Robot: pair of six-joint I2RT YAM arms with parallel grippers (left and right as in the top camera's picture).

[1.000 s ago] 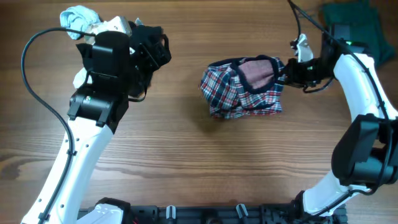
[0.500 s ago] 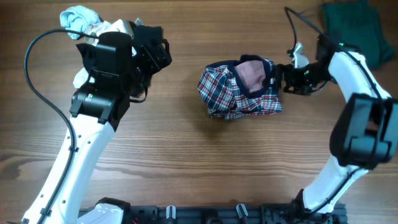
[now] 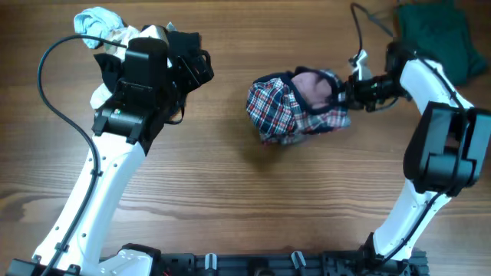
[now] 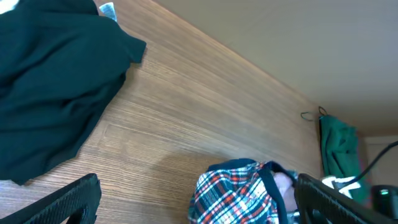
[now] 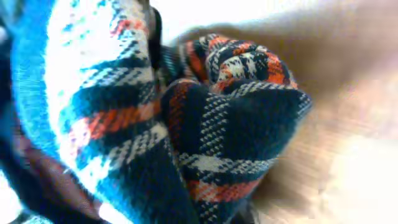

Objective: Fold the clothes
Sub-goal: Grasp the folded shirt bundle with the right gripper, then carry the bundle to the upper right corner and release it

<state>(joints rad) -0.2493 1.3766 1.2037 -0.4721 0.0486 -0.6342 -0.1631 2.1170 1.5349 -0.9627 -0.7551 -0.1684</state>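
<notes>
The clothes, a bunched red, white and navy plaid garment with navy trim and a pale pink inside, lie on the wooden table at the middle. My right gripper is at its right edge, shut on the fabric by the trim. In the right wrist view the plaid garment fills the left and middle of the frame, crumpled up against the camera, and the fingers are hidden. My left gripper hangs open at the upper left, apart from the garment. The left wrist view shows the plaid garment ahead, beyond the wide-open left gripper.
A heap of pale blue and white cloth lies at the back left, beside a dark teal cloth. A green cloth sits at the back right corner. The right arm's cable loops above the garment.
My right gripper let go of the garment's right edge, then shut on it again closer in. The garment's right side bunched up slightly. The left arm hardly moved.
</notes>
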